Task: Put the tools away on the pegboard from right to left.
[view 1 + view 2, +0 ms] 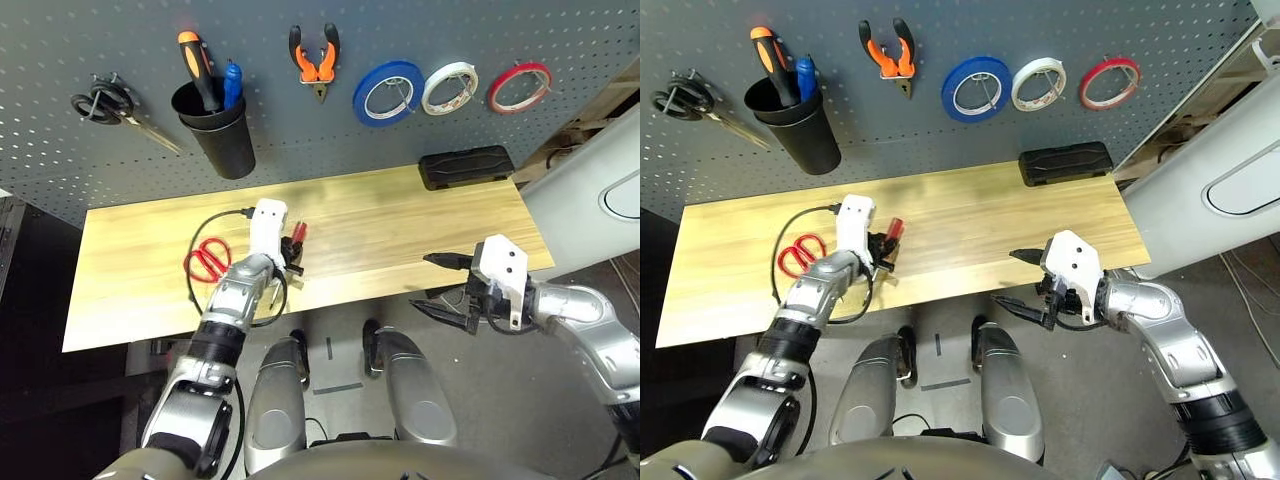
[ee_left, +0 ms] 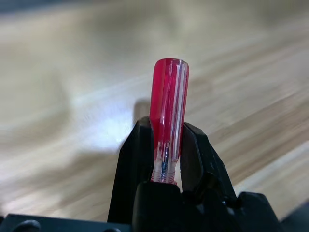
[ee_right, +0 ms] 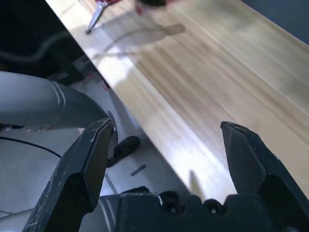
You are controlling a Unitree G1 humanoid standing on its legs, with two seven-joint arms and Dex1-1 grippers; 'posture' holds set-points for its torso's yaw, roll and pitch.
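above wooden table (image 1: 400,220), left gripper (image 2: 166,145) clamps red-handled screwdriver (image 2: 169,96).

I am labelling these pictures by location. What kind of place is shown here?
Probably a workshop or tool bench: a grey pegboard holds pliers, tape rolls and a cup of screwdrivers, above a wooden table.

Bright even light; glare on the table (image 3: 193,145); wrist-view backgrounds blurred, soft shadows
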